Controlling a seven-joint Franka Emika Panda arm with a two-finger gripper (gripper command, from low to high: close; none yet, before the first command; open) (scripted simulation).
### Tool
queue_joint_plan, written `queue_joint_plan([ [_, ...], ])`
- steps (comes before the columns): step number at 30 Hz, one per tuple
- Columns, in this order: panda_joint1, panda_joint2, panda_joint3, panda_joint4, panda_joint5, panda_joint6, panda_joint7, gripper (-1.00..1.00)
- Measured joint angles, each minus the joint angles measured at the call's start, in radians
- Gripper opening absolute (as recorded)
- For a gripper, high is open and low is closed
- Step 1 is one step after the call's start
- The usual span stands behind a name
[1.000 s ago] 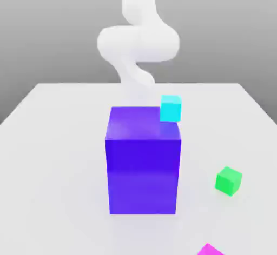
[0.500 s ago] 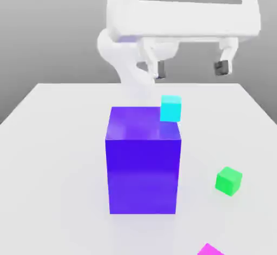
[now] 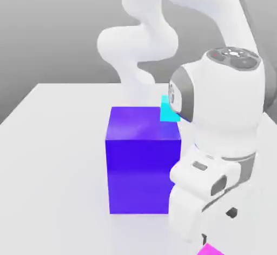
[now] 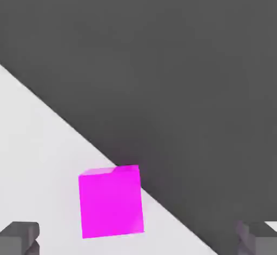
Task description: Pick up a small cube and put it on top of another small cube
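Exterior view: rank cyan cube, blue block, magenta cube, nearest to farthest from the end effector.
1. Magenta cube: exterior view's right, bottom edge.
2. Blue block: exterior view's left of the arm.
3. Cyan cube: at the block's upper right there.

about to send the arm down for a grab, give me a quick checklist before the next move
1. Gripper open: ok, its fingertips stand wide apart in the hand view.
2. Nothing held yet: ok, no cube is between the fingertips.
3. Magenta cube in the hand view: ok, all of its near face shows.
4. Magenta cube centred between the fingertips: not ok, it sits nearer to one of them.
5. Cyan cube clear of the arm: cannot tell, the arm hides part of it in the exterior view.
6. Which cube should be the base: cannot tell, the task names no colours.
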Motion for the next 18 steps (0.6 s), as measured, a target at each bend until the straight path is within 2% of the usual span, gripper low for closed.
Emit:
queue_joint_plan([
  [4,0.006,0.145,-0.002,0.028,-0.014,0.099,-0.002,0.0],
  [5,0.006,0.167,-0.003,0.033,-0.015,0.117,-0.002,-1.0],
  [12,0.006,0.166,-0.003,0.033,-0.015,0.114,-0.002,-1.0],
  [16,0.004,0.043,0.002,0.004,-0.008,0.02,-0.007,-1.0],
  [18,0.021,-0.022,0.026,-0.052,-0.001,0.009,-0.006,-1.0],
])
